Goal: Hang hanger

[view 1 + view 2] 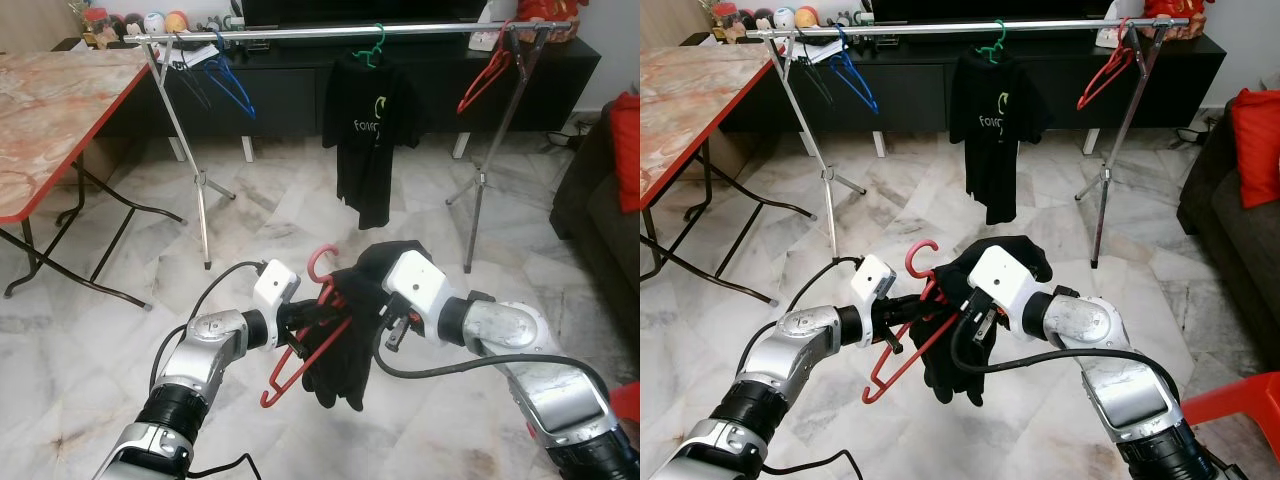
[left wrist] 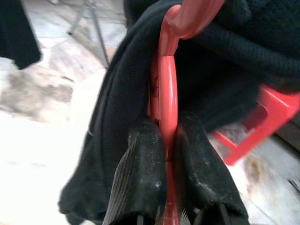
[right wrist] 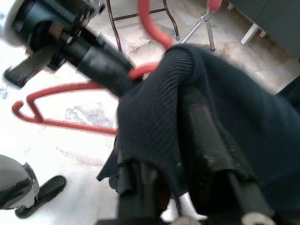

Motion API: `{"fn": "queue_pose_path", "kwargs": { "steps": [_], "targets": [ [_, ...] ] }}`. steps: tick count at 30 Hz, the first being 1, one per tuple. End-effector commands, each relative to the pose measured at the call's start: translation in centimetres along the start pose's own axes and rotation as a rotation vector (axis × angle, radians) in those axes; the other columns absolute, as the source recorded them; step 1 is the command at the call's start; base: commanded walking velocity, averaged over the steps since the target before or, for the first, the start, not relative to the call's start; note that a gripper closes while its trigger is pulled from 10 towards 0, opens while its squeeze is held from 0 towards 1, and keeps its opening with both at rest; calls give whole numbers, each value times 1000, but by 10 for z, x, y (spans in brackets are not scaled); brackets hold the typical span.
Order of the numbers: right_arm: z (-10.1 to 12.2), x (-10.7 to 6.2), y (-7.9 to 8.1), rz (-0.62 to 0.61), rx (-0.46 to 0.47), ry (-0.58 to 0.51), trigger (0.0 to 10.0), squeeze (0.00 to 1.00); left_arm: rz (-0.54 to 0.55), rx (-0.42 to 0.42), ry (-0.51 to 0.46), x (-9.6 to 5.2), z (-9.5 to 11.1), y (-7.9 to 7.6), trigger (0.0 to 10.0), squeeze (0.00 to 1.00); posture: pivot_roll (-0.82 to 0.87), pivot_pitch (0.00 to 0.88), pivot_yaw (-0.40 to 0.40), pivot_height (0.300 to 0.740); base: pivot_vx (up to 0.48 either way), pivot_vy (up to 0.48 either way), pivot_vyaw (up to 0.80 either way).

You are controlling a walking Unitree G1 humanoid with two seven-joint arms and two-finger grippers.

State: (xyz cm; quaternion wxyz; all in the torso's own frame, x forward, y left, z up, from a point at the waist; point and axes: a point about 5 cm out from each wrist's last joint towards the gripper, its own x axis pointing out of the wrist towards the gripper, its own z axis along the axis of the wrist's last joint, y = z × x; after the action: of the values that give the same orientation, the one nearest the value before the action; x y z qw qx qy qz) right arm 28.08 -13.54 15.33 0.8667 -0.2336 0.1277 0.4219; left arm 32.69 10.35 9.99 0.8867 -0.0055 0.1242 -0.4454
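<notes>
The left gripper (image 2: 166, 154) has its jaws clenched on the red hanger (image 1: 300, 352), held low over the marble floor (image 1: 260, 215) before the clothes rail (image 1: 330, 33). The right gripper (image 3: 187, 140) grasps the black garment (image 1: 950, 360) draped on that hanger (cloth bunched between its fingers).

Right tool (image 3: 187, 154) gripping black garment (image 3: 225, 108)

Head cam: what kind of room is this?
Likely a home living room. A long black TV cabinet runs along the far wall, a dark sofa sits on the right, and a metal clothes rack with hangers stands on the marble-tile floor.
</notes>
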Motion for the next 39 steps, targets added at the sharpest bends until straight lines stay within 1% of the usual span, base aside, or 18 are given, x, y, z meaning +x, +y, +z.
{"fn": "queue_pose_path", "kwargs": {
  "steps": [1,2,5,8,9,14,15,19,20,21,22,26,27,28,31,33,36,39],
  "targets": [
    [4,0,5,24,-22,-2,10000,620,16,27,-56,0,14,5,10000,0,-78,85,52,740,0,0,0],
    [1,0,5,23,-22,16,10000,671,25,27,-64,0,15,6,10000,0,-78,86,52,740,0,0,0],
    [-3,1,5,14,-24,44,10000,694,31,28,-71,0,16,7,10000,0,-75,87,52,740,0,0,0],
    [-4,1,4,6,-22,52,10000,792,36,29,-77,0,17,7,10000,0,-77,87,52,740,0,0,0],
    [-4,1,4,5,-24,54,10000,933,37,28,-80,0,17,7,10000,0,-77,88,52,740,0,0,0],
    [-5,1,4,6,-29,59,10000,941,30,18,-93,0,17,7,10000,0,-77,88,52,740,0,0,0],
    [-5,1,2,-15,-39,64,10000,1000,7,12,-93,0,17,5,10000,0,-77,89,53,740,0,0,0],
    [-4,-1,-8,-91,-39,63,10000,1000,-39,2,-79,-2,15,2,10000,0,-79,89,54,740,0,0,0],
    [-1,-4,-22,-180,-31,50,10000,1000,-75,1,-60,-3,12,-1,10000,0,-79,89,54,740,0,0,0],
    [-1,-4,-22,-180,-31,50,10000,1000,-75,1,-60,-3,12,-1,10000,0,-79,89,54,740,0,0,0],
    [2,-6,-34,-256,-39,27,10000,1000,-102,-6,-51,-4,10,-3,10000,0,-79,89,54,740,0,0,0],
    [10,-10,-47,-346,-28,-27,10000,1000,-147,-21,-41,-5,7,-7,10000,0,-78,86,54,740,0,0,0],
    [14,-13,-51,-366,-41,-47,10000,973,-166,-21,-32,-5,6,-9,10000,0,-79,86,53,740,0,0,0],
    [16,-15,-54,-380,-51,-61,10000,24,-180,-22,-25,-6,5,-10,10000,0,-79,86,53,740,0,0,0],
    [22,-20,-59,-374,-80,-91,10000,0,-210,-12,4,-7,1,-13,10000,0,-83,85,53,740,0,0,0],
    [24,-25,-57,-262,-130,-128,10000,0,-232,-3,32,-9,-2,-13,10000,0,-88,83,54,740,0,0,0],
    [24,-33,-54,-121,-143,-169,10000,0,-249,5,52,-11,-3,-12,10000,0,-91,82,54,740,0,0,0],
    [19,-38,-55,-66,-168,-146,10000,0,-254,14,65,-13,-4,-11,10000,0,-91,82,54,740,0,0,0]
  ]
}}
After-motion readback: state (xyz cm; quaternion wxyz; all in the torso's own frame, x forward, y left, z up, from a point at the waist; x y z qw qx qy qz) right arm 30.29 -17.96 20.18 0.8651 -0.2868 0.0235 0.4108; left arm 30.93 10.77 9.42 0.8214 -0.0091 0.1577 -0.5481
